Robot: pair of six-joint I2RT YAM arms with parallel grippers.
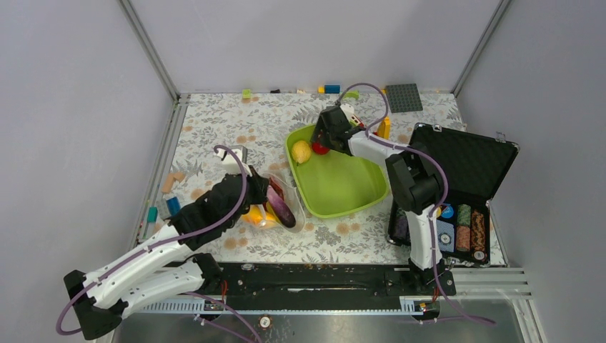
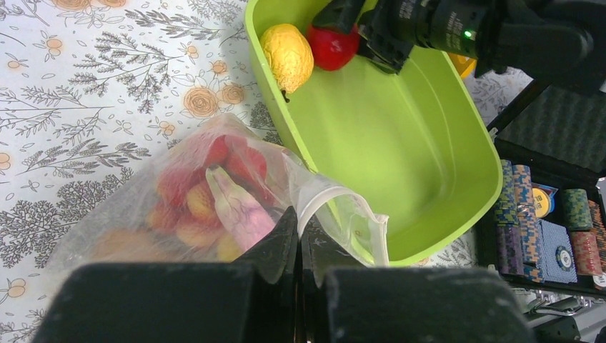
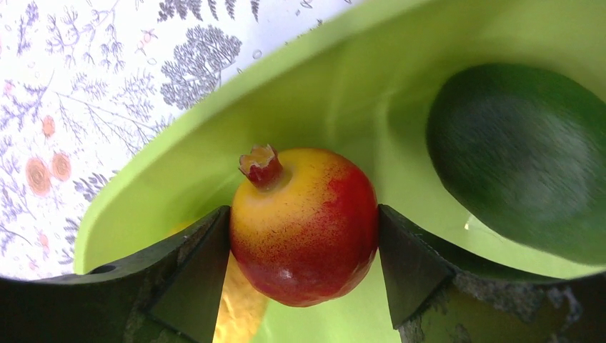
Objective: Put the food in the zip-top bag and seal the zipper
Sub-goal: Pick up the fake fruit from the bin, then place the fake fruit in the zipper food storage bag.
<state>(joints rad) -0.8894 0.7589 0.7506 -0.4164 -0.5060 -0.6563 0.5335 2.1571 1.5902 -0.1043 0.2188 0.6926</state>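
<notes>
The clear zip-top bag (image 1: 289, 214) lies left of the lime-green tray (image 1: 343, 189) and holds several foods, among them a purple eggplant (image 1: 280, 209) and red and yellow pieces (image 2: 214, 179). My left gripper (image 2: 300, 229) is shut on the bag's mouth edge, by the zipper strip (image 2: 343, 196); the mouth stands open. My right gripper (image 3: 304, 243) is in the tray's far corner, shut on a red-and-yellow apple-like fruit (image 3: 304, 225), also seen in the left wrist view (image 2: 330, 46). A yellow pear (image 2: 286, 53) lies beside it. A dark green rounded food (image 3: 522, 157) lies in the tray to the right.
An open black case (image 1: 464, 164) with poker chips (image 1: 468, 229) stands right of the tray. Coloured blocks (image 1: 332, 88) and a grey baseplate (image 1: 404, 98) lie along the back edge. More blocks (image 1: 171, 204) lie at the left edge.
</notes>
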